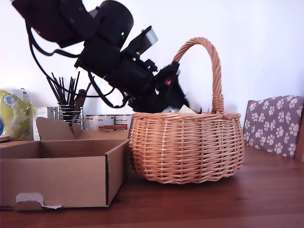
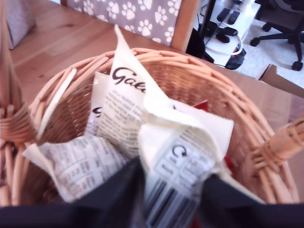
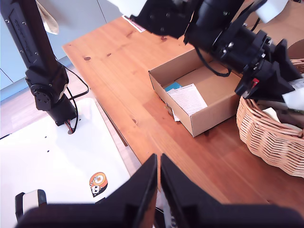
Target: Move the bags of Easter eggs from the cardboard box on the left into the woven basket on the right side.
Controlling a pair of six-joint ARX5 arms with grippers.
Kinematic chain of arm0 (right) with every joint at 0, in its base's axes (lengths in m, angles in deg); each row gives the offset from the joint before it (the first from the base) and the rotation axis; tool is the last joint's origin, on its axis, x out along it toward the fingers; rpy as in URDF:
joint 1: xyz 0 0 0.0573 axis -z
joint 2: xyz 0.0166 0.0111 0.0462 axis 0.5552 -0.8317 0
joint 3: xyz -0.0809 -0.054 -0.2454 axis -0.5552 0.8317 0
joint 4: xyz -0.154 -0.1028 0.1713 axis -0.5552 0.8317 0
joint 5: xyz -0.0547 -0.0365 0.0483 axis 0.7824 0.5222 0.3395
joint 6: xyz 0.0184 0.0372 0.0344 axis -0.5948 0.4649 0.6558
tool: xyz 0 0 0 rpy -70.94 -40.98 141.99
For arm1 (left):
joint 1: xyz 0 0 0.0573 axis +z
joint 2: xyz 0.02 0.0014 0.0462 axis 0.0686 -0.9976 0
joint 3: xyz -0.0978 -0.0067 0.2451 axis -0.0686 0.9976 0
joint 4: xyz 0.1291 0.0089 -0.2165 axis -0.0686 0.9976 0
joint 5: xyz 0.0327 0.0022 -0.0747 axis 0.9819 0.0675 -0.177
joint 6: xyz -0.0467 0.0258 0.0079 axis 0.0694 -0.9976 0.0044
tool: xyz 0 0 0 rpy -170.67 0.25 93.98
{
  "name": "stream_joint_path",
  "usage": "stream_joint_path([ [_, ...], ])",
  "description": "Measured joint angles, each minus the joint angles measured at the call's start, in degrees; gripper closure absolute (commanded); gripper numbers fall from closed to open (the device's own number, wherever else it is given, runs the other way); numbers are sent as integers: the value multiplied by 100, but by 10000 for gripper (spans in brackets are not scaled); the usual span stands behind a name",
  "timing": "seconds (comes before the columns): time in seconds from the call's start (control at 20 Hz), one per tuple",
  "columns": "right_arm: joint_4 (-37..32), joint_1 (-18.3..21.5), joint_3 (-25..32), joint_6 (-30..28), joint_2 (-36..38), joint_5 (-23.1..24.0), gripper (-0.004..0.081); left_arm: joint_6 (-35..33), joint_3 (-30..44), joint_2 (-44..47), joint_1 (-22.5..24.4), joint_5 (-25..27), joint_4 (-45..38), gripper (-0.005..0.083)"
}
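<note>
One bag in hand: my first gripper (image 2: 173,192) pinches a pale bag with a barcode label (image 2: 178,159) by its crumpled end, jaws closed on the plastic.
Where it hangs: you see it in the mouth of the woven basket (image 1: 185,147), just under the arched handle (image 1: 214,61); in the exterior view the gripper (image 1: 173,97) sits at the basket's 12 o'clock, down at rim level.
Already in the basket: other pale printed bags (image 2: 121,102) lie under and beside the held one, touching it.
Cardboard box: at 8 o'clock in the exterior view (image 1: 57,175), touching or just beside the basket. The second wrist view shows a whitish bag (image 3: 187,97) and a sliver of a blue-green bag (image 3: 172,87) left inside it.
My second gripper (image 3: 159,178): fingers pressed together on nothing, well apart from the box, out past the table (image 3: 118,71) edge.
Step in hand: by my reading, the drop of this bag into the basket.
Next move: you need only spread the first jaws; the bag is low enough to settle on the pile. Then lift clear of the handle and swing toward 9 o'clock, to the box.
Watch for: crinkly film clinging to a finger on release.
</note>
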Motion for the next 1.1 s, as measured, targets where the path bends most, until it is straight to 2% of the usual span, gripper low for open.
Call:
stream_joint_path([
  [0.1, 0, 0, 0, 0, 0, 0, 783, 0, -125, 125, -37, -9, 245, 152],
  [0.2, 0, 0, 0, -7, 0, 66, 783, -2, -127, 476, -74, -13, 678, 231],
  [0.25, -2, 0, 0, -9, 0, 157, 783, -7, -129, 706, -72, -7, 909, 322],
  [0.4, -15, 0, 0, -9, -22, 313, 783, -94, -153, 1421, -72, 201, 1714, 768],
  [0.5, -203, 0, 0, 0, -76, 535, 783, -295, -155, 1711, -72, 369, 2155, 790],
  [0.6, -577, 2, 0, 61, -136, 940, 783, -337, -57, 1917, -72, 721, 2181, 793],
  [0.75, -1226, 68, 2, 461, -144, 1725, 783, -341, 629, 2592, -24, 1357, 1915, 793],
  [0.85, -1801, 188, 28, 782, -127, 2328, 783, -341, 1196, 3182, 133, 1574, 1572, 793],
  [0.95, -2433, 243, 153, 1049, -50, 2927, 783, -282, 1784, 3823, 461, 1707, 1174, 793],
  [1.1, -3209, 247, 758, 1349, 240, 3956, 783, -120, 2621, 4653, 1169, 1740, 809, 793],
])
